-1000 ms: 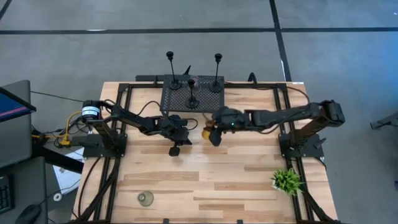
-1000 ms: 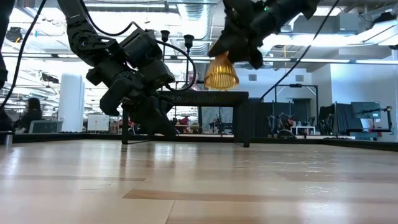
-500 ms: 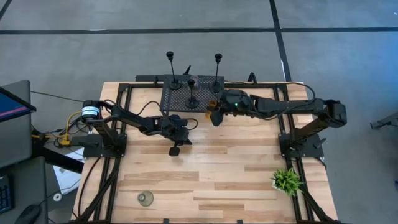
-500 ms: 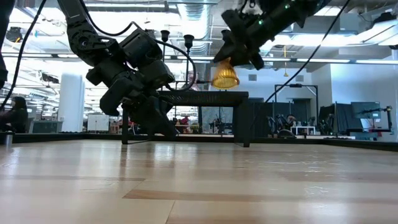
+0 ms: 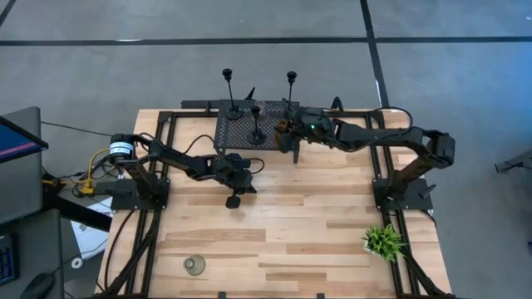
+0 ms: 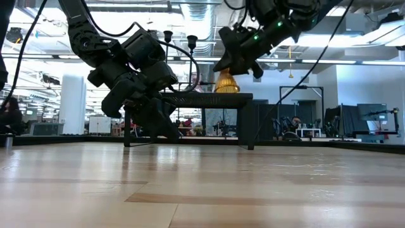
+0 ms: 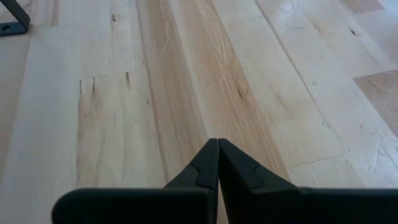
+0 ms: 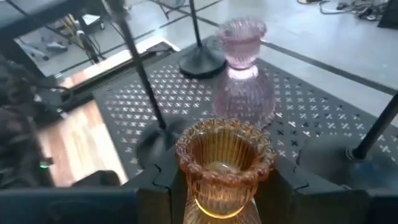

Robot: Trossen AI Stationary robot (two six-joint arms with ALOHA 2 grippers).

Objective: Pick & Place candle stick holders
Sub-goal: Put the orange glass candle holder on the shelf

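Observation:
My right gripper [image 5: 284, 134] is shut on the amber holder [image 8: 224, 163] over the right part of the black perforated rack [image 5: 249, 131]. In the low view the amber holder [image 6: 226, 82] is just above the rack top [image 6: 190, 97]. Three slim black holders [image 5: 257, 123] and the pink holder [image 8: 244, 68] stand on the rack by their bases. The grey-green holder [image 5: 194, 264] stands on the table near its front left. My left gripper [image 5: 234, 199] is shut and empty, low over the table's middle; it also shows in its own wrist view [image 7: 217, 155]. My right gripper pinches the amber holder between its two fingers [image 8: 163, 169], one on each side of its ribbed body below the cup rim [image 8: 194, 180]. The fingers slant down from the table's right. The holder is upright, cup up. Whether its base touches the rack, I cannot tell.
A small green potted plant [image 5: 383, 241] stands near the table's right front. The black holders' thin stems [image 8: 140, 68] rise close to the amber holder. The rack stands on legs at the table's far edge. Bare wood [image 7: 186, 74] lies under my left gripper.
My right gripper has gone toward the table's far edge with the amber holder, from over the bare table in front of the rack to just above the rack's top. The holder has stayed upright.

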